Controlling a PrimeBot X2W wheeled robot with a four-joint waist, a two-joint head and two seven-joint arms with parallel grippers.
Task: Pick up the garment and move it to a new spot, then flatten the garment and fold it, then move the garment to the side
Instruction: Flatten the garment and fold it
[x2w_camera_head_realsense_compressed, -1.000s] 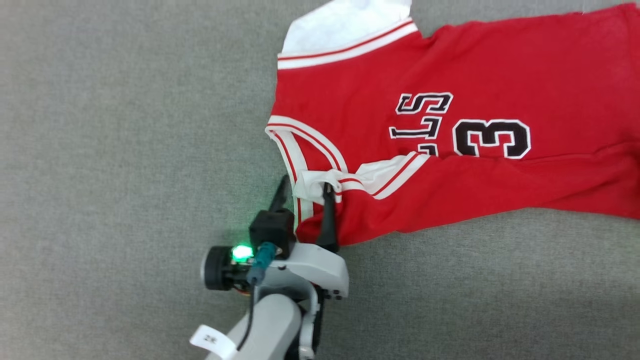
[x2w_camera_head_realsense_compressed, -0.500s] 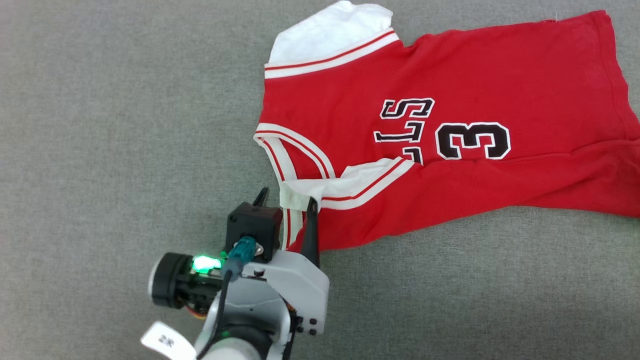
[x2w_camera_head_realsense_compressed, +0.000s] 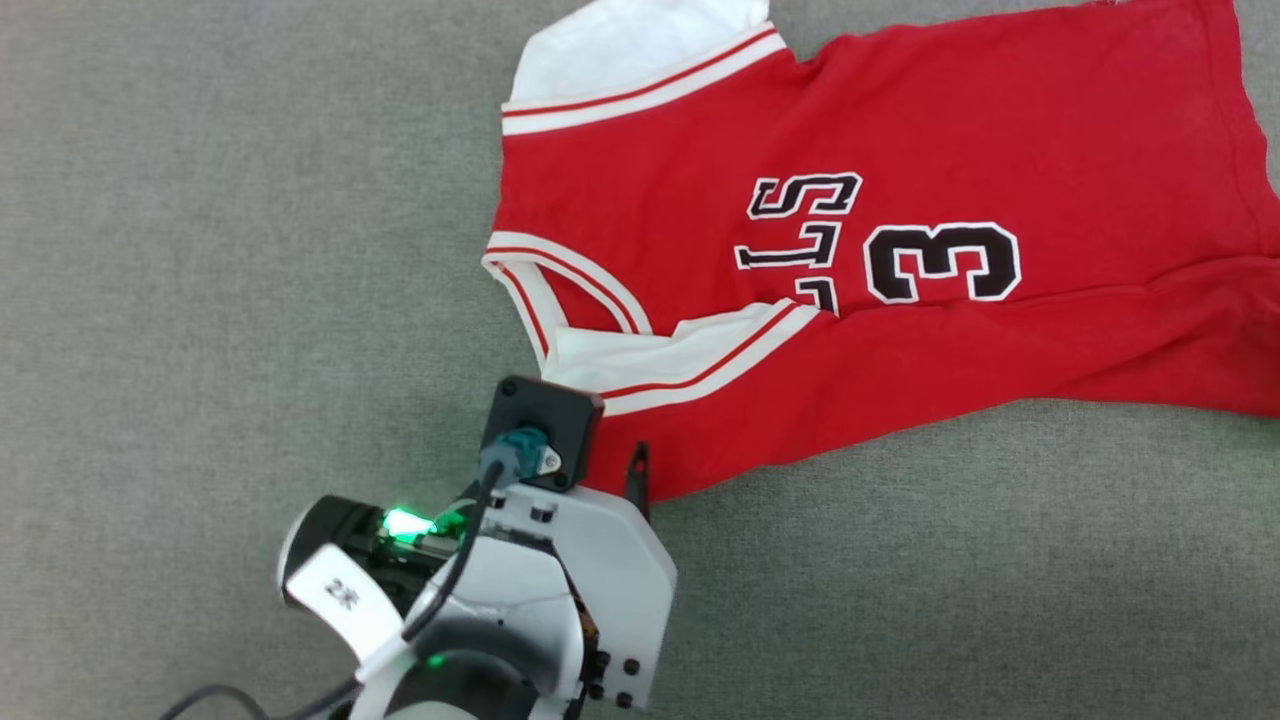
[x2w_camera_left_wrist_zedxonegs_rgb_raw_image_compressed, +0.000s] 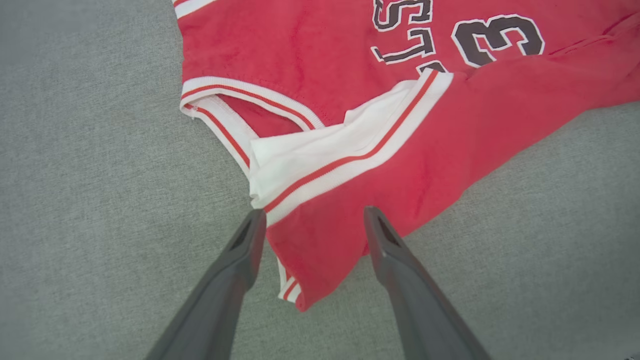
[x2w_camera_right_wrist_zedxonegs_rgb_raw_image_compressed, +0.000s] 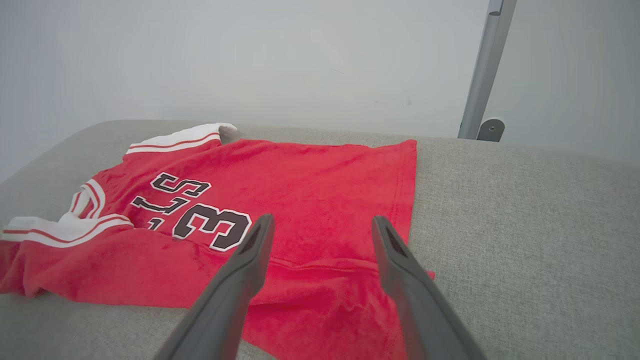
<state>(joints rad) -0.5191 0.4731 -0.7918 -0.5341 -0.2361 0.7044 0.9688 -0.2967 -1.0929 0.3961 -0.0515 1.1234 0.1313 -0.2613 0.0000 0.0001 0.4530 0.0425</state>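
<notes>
1. The garment (x2w_camera_head_realsense_compressed: 900, 150) lay face up on the grey surface (x2w_camera_head_realsense_compressed: 200, 250), collar toward the robot's left and hem toward its right. Its near side was folded over the body and covered part of the lettering.
2. The left gripper (x2w_camera_left_wrist_zedxonegs_rgb_raw_image_compressed: 315, 212) stood with its jaws apart, astride the garment's near shoulder corner and clamping nothing. The right gripper (x2w_camera_right_wrist_zedxonegs_rgb_raw_image_compressed: 322, 219) hung over the hem end with its jaws also apart and empty.
3. The step in hand was judged to be flattening. The folded flap should be opened toward the robot.
4. Each gripper should take only the flap's upper layer, the left by the striped trim (x2w_camera_left_wrist_zedxonegs_rgb_raw_image_compressed: 350, 155) and the right near the hem.
5. Both ends should be drawn out together, low over the surface, so that the body does not drag or crease.
6. Compared with one second earlier, the left fingers had drawn back. They had then reached around a bunched knot of white trim, and now their tips stood at the corner.
7. The trim had lain bunched and now lay flatter.
8. The whole head view had shifted, which was a camera movement and not travel of the garment.
</notes>
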